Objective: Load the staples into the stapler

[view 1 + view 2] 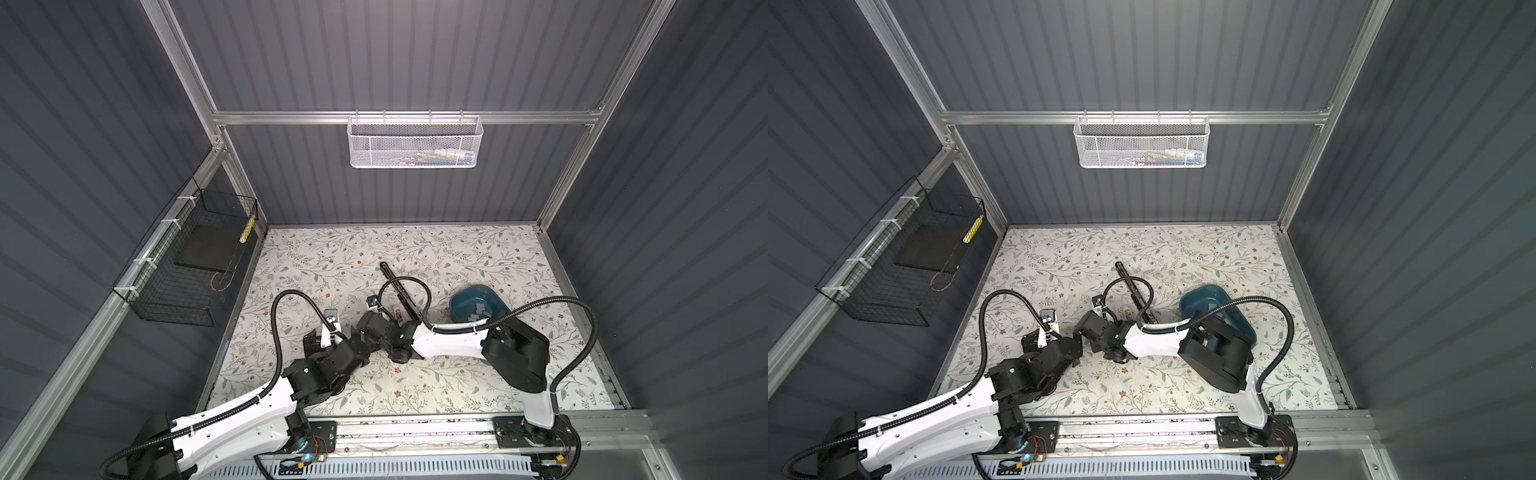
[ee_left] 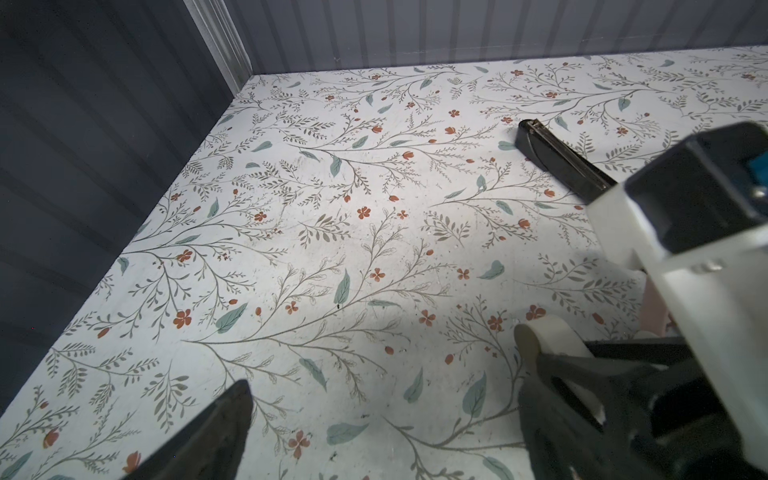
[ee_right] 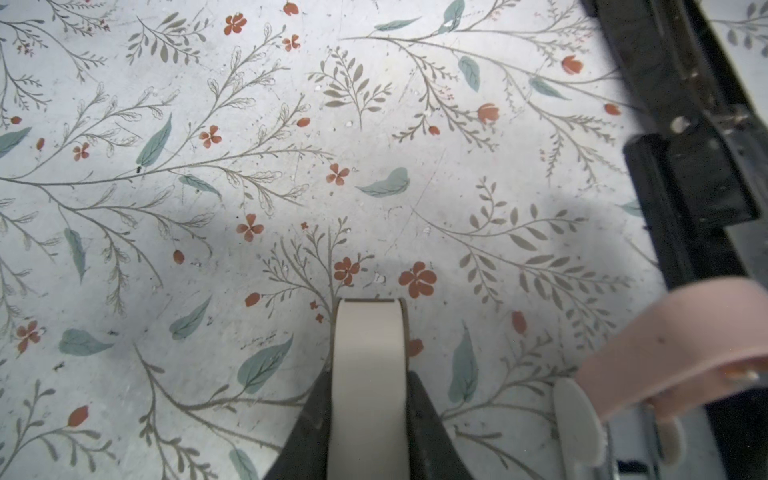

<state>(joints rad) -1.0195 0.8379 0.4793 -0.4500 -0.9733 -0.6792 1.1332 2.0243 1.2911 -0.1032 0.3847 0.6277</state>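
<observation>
The stapler lies swung open on the floral table, its black rail stretched toward the back. A pink part and a cream-white band sit at its near end. My right gripper is shut on that cream band, pinching it across its width just above the table. The staples, small silver strips, lie in a teal bowl to the right of the stapler. My left gripper hangs open over bare table, close beside the right gripper.
The right forearm passes over the near side of the bowl. A black wire basket hangs on the left wall. On the back wall hangs a white mesh basket. Cables loop above both wrists.
</observation>
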